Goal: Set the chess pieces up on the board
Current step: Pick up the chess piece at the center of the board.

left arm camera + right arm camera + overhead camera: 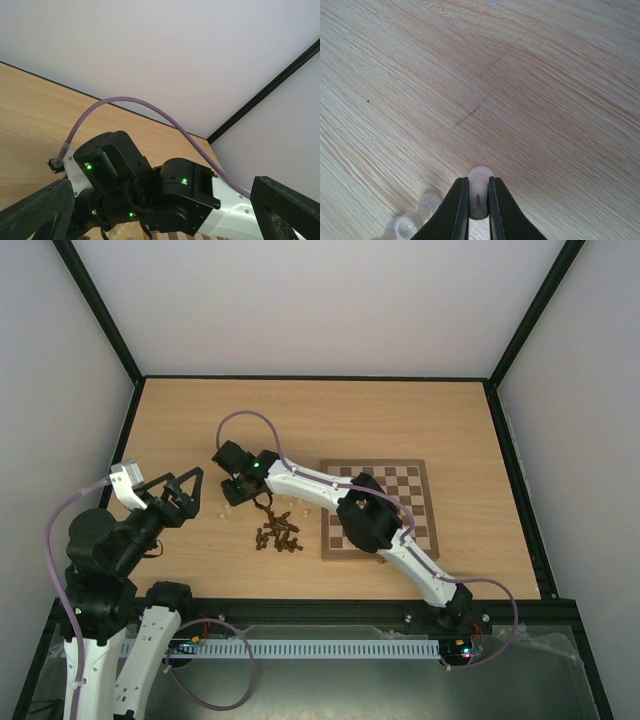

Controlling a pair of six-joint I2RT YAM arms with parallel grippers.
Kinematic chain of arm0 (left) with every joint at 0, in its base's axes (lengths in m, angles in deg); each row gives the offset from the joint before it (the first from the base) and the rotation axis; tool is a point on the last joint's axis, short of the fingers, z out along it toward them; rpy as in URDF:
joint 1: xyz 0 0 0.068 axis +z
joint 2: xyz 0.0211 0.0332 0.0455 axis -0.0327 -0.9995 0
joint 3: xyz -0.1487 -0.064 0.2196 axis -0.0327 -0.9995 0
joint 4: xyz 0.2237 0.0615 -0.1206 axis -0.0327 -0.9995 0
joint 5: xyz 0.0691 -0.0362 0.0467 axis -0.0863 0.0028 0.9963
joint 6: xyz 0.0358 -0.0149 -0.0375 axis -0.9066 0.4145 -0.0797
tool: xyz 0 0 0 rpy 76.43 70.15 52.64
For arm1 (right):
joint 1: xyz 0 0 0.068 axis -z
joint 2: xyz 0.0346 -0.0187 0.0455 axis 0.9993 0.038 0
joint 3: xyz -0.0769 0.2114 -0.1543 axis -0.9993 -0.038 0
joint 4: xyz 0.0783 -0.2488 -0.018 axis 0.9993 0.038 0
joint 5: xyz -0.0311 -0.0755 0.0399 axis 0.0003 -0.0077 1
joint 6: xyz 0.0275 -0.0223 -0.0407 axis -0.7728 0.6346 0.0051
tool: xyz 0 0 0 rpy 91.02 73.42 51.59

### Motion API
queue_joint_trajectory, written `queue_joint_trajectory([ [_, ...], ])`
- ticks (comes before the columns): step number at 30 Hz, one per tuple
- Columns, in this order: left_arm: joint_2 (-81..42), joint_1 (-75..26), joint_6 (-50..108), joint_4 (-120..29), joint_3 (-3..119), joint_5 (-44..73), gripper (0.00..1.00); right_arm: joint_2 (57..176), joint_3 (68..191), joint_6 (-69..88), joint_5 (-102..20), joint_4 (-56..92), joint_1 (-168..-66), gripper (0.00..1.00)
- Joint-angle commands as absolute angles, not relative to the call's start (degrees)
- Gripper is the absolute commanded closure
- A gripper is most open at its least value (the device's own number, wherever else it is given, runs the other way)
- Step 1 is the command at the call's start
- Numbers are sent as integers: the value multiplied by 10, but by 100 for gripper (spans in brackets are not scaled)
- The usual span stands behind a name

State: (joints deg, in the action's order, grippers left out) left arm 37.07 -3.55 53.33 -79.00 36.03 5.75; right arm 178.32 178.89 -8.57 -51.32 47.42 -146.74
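My right gripper (478, 179) is shut on a pale cream chess piece (480, 196), pinched between both fingers just above the bare wooden table. Another pale piece (415, 216) lies on the table to its lower left. From above, the right arm reaches left across the board (378, 508), with its gripper (233, 488) left of the board. A heap of dark brown chess pieces (278, 532) lies between the gripper and the board. My left gripper (186, 490) is wide open and holds nothing. It points at the right arm's wrist (150, 192), which shows in the lower middle of the left wrist view.
The table (320, 420) is walled by white panels with black frame bars (100, 310) at the left, back and right. The purple cable (250, 420) of the right arm loops above its wrist. A tiny pale piece (222, 512) lies near the left gripper.
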Motion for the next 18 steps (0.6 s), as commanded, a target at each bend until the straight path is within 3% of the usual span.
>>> queue_joint_trajectory([
  [1, 366, -31, 528, -798, 367, 57, 0, 1784, 1803, -79, -533, 515, -1472, 96],
  [6, 363, -31, 521, -805, 384, 63, 0, 1720, 1749, -70, -542, 500, -1472, 99],
  [18, 297, -31, 489, -815, 416, 63, 1, 1315, 1362, -91, -625, 442, -1472, 98],
])
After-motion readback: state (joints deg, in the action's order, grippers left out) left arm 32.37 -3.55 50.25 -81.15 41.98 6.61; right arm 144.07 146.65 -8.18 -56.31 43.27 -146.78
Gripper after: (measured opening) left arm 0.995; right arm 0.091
